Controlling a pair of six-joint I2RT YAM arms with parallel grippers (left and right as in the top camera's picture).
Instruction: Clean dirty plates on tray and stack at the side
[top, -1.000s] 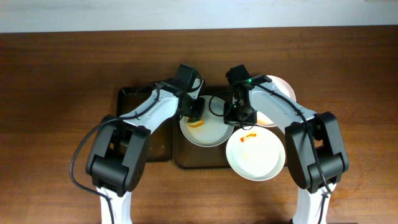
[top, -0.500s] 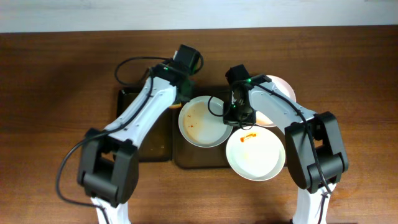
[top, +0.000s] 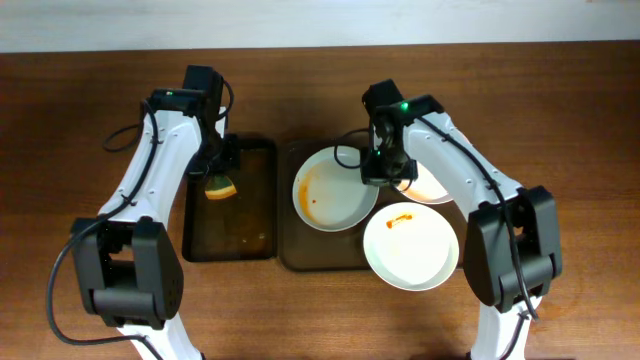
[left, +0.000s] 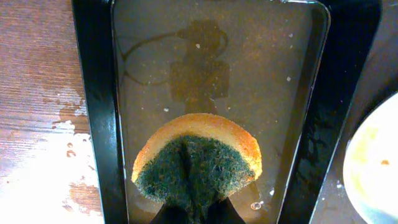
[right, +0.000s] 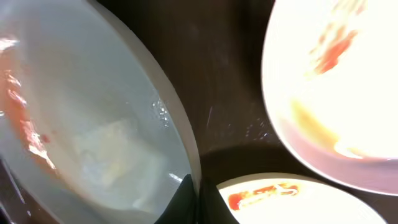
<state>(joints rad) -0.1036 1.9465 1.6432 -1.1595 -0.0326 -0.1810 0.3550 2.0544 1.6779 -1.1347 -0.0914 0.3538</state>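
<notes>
Three white plates lie on the brown tray (top: 300, 262). My right gripper (top: 378, 178) is shut on the right rim of the left plate (top: 325, 195), which has orange smears near its left edge. The wrist view shows this plate (right: 81, 124) tilted, with its rim pinched between my fingers (right: 198, 199). The front plate (top: 410, 245) has a red smear and also shows in the right wrist view (right: 280, 199). The back plate (top: 432, 185) is partly under my right arm. My left gripper (top: 221, 180) is shut on an orange and green sponge (left: 196, 158) over the black tray.
The narrow black tray (top: 250, 225) lies left of the brown tray and holds brownish water (left: 211, 74). Wet patches mark the wooden table (left: 37, 155) to its left. Cables hang off both arms.
My left arm has swung left with the sponge, off the left plate and over the black tray. My right gripper has kept its hold on the plate rim and shifted it slightly.
</notes>
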